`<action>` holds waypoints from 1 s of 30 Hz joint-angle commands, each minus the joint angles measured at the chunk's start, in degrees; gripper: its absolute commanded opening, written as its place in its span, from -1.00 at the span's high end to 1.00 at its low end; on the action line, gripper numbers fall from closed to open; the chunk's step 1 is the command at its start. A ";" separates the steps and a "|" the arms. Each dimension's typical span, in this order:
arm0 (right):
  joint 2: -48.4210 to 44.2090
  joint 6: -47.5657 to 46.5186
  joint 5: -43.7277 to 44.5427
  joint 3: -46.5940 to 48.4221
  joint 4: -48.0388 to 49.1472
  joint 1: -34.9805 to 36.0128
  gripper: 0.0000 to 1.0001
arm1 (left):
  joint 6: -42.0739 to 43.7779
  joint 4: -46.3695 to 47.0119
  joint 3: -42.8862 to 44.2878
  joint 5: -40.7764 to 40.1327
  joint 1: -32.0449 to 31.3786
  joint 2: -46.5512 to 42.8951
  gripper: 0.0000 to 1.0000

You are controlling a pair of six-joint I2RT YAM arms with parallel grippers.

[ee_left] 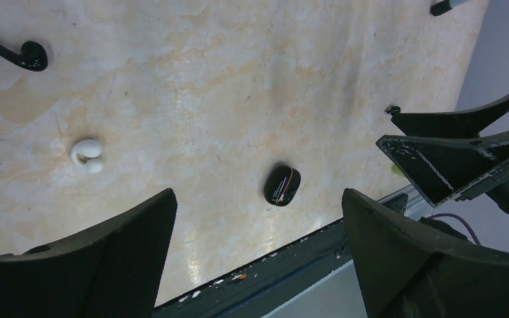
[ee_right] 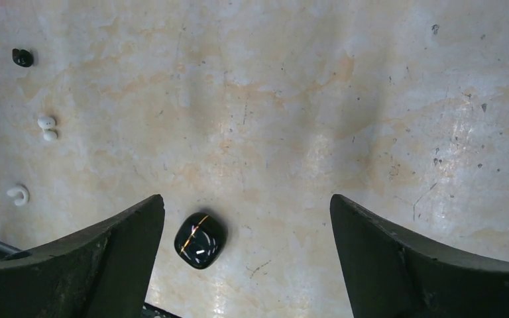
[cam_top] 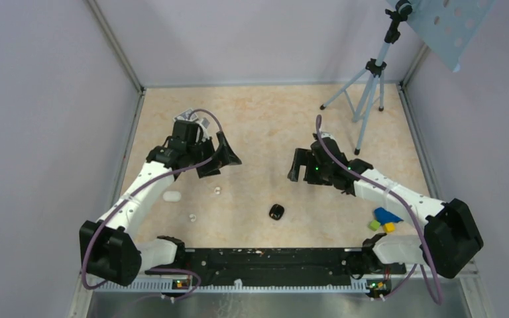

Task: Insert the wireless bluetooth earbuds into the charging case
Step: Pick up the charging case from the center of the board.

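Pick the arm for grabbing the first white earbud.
Left, probably. Both white earbuds and the charging case lie on its side, just below the open left hand; the right hand is farther away.

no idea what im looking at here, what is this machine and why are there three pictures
This is a robot with two white-and-black arms bolted to the near edge of a beige marbled table. The overhead picture comes from a fixed camera above and behind the arms. The other two come from small cameras on each wrist, looking down past that arm's own black fingers.

The left end effector and right end effector both hang open over the table and hold nothing.

On the table lie a small smooth white oval case, two tiny white rounded earbuds, a glossy black rounded case, and small blue, green and yellow blocks near the right arm. A grey camera tripod stands at the far side. The left wrist view also shows a black stemmed earbud.
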 commanded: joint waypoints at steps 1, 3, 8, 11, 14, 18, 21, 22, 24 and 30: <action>-2.87 -0.74 1.22 0.13 1.90 -0.06 -0.86 | -1.94 -0.56 0.16 -6.38 0.26 -2.58 -0.97; -2.86 -0.82 1.07 0.17 1.75 -0.06 -0.86 | -2.79 -2.02 0.48 -10.89 0.32 -3.47 -0.97; -2.77 -0.78 0.72 0.19 1.87 -0.05 -0.86 | -6.84 -8.89 2.04 -22.90 0.36 -3.91 -0.98; -2.80 -0.58 0.35 0.15 2.13 -0.06 -0.86 | -11.89 -16.41 4.10 -31.69 1.31 -2.53 -0.98; -2.98 -0.86 0.26 0.53 1.77 -0.06 -0.86 | -17.07 -26.90 5.38 -39.28 3.79 0.75 -0.97; -3.94 -1.05 0.59 0.06 1.58 -0.06 -0.86 | -20.10 -31.30 4.15 -40.53 7.23 2.99 -0.97; -4.15 -1.10 0.39 -0.63 2.14 -0.06 -0.86 | -21.85 -30.92 1.91 -39.53 9.76 1.96 -0.97; -4.06 -1.07 0.27 -0.68 2.16 -0.10 -0.86 | -22.99 -31.03 1.04 -39.73 10.62 1.29 -0.97; -3.86 -1.02 -0.05 -0.60 2.23 -0.06 -0.86 | -24.61 -31.12 -0.47 -40.75 12.46 -0.22 -0.95; -3.79 -1.13 -0.57 -0.90 3.06 -0.06 -0.86 | -22.71 -27.32 -3.99 -40.81 18.70 -0.41 -0.96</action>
